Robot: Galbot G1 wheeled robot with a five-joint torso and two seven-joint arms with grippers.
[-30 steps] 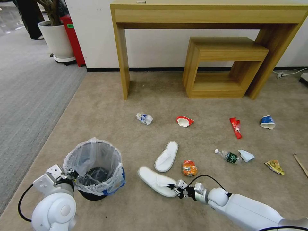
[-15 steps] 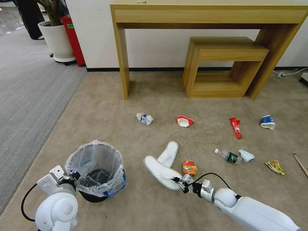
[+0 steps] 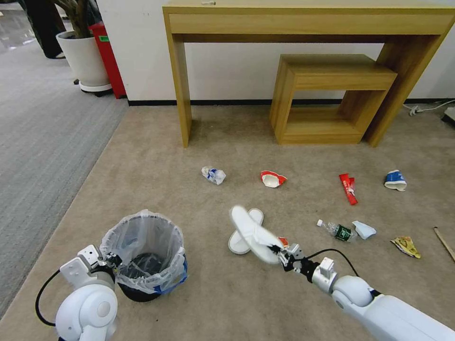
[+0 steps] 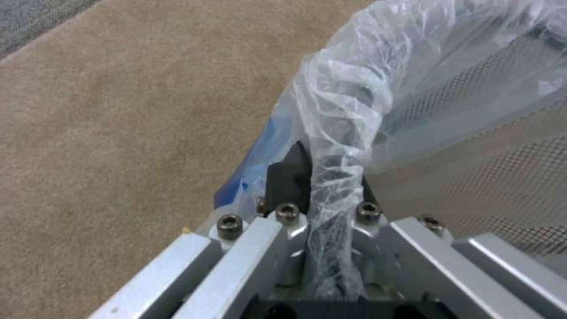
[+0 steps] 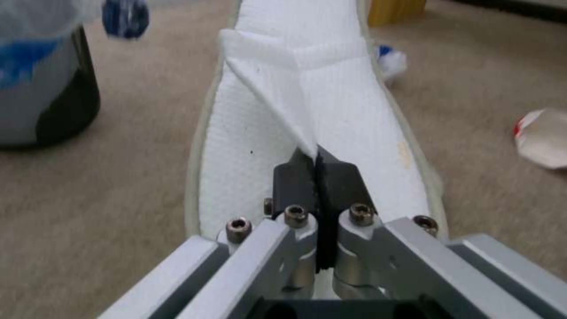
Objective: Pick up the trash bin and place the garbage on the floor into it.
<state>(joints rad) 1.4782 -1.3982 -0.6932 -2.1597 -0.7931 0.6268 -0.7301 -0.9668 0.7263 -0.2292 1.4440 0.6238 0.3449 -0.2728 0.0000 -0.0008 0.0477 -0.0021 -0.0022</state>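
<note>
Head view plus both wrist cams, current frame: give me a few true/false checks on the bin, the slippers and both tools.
1. The right tool is shut on a white slipper. True.
2. The left tool is open, clear of the bin. False: it is clamped on the bin's bag-lined rim.
3. The held slipper lies flat on the carpet. False: it is lifted, tilted, above the other slipper.
4. A small bottle lies on the carpet. True.
5. The blue-white cup sits inside the bin. False: it is on the carpet, off to the robot's right.
</note>
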